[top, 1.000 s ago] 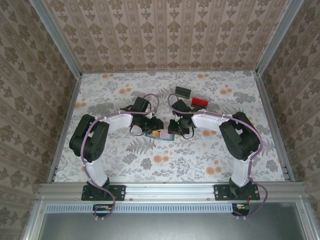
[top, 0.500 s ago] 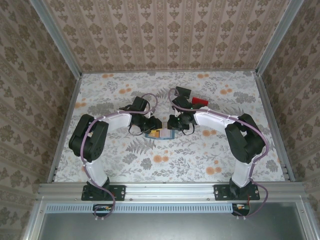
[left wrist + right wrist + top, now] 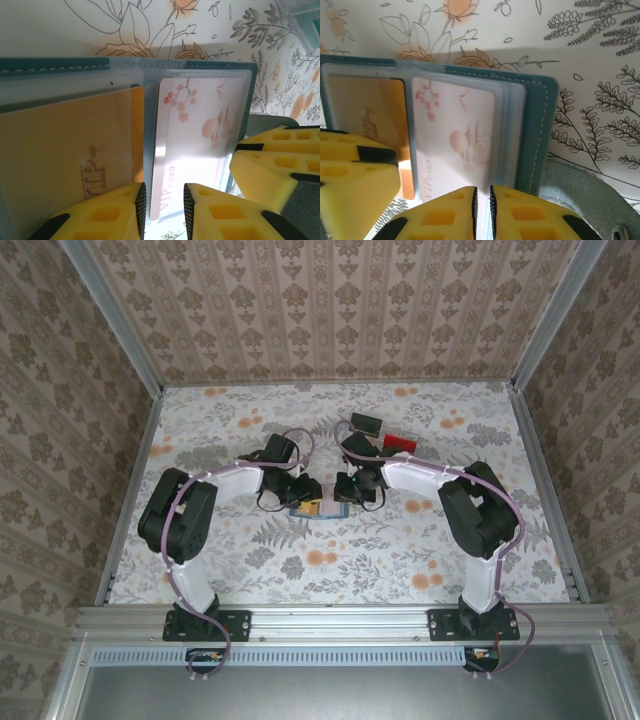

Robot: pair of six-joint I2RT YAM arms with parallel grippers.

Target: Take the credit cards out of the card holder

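1. Damask-patterned wallpaper lines the booth on three sides, and a floral-printed tabletop carries everything.
2. Left pincer: its yellow pads stand narrowly apart. The tips are down at the near edge of the slim teal bifold card holder, straddling the strip between its two pockets.
3. Right pincer: the pads are drawn almost together, leaving a hairline slit, with the tips at the near edge of the right-hand pocket. I cannot tell whether any layer is caught in the slit.
4. That card holder lies open and flat at mid-tabletop, under both pincers, with its clear sleeves facing up.
5. An orange-tan rectangular plastic card sits in the left pocket. A pale white plastic card with pink blossom print sits in the right pocket. Both are under clear film.
6. Farther back, well apart from the holder, a black rectangular box and a red rectangular block rest near each other.
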